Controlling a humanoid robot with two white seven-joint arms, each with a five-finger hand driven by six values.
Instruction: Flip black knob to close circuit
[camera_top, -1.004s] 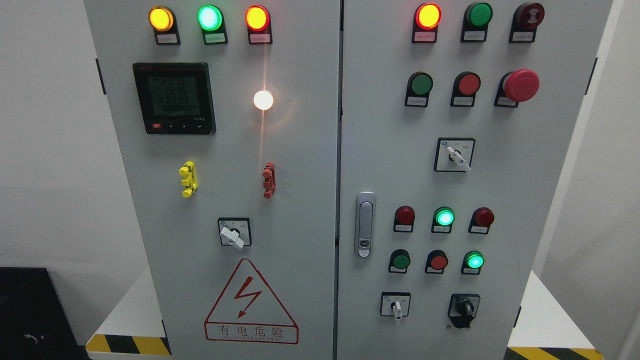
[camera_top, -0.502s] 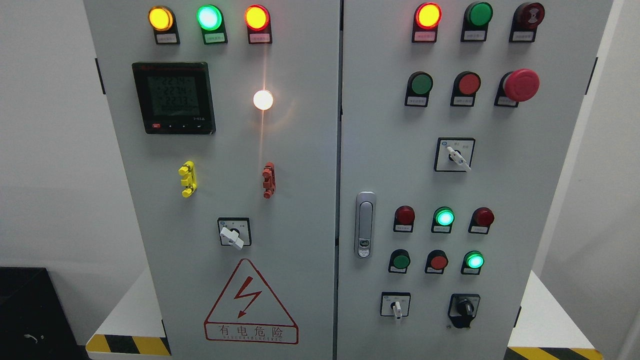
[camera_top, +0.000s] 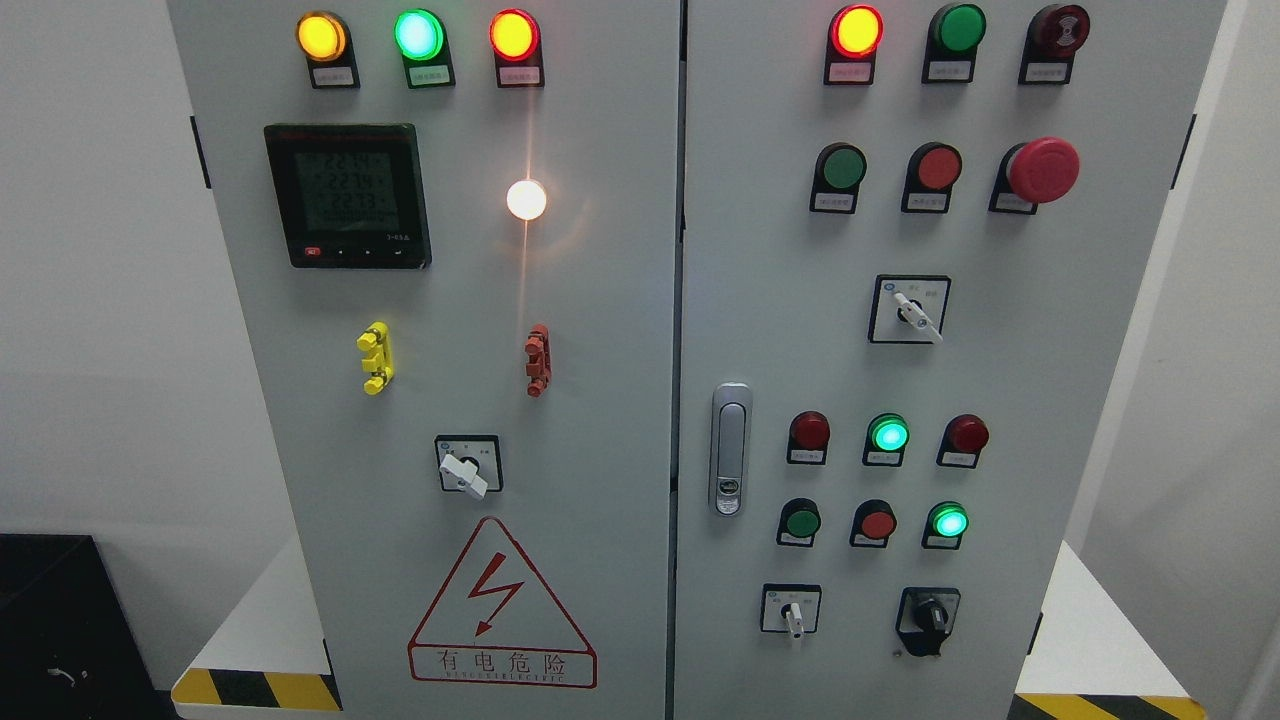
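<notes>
The black knob (camera_top: 929, 616) sits low on the right door of the grey electrical cabinet (camera_top: 600, 330), at the bottom right of the panel. Its black handle stands roughly upright on a black plate. Left of it is a white selector switch (camera_top: 792, 612) pointing down. No robot hand or arm shows in the head view.
The right door also carries a silver door latch (camera_top: 730, 449), rows of red and green lamps and buttons, a red mushroom stop button (camera_top: 1042, 170) and another white selector (camera_top: 913, 310). The left door has a meter display (camera_top: 347, 195), a white selector (camera_top: 466, 468) and a warning triangle (camera_top: 500, 605).
The view has shifted very slightly. The meter digits flicker. Nothing else has moved.
</notes>
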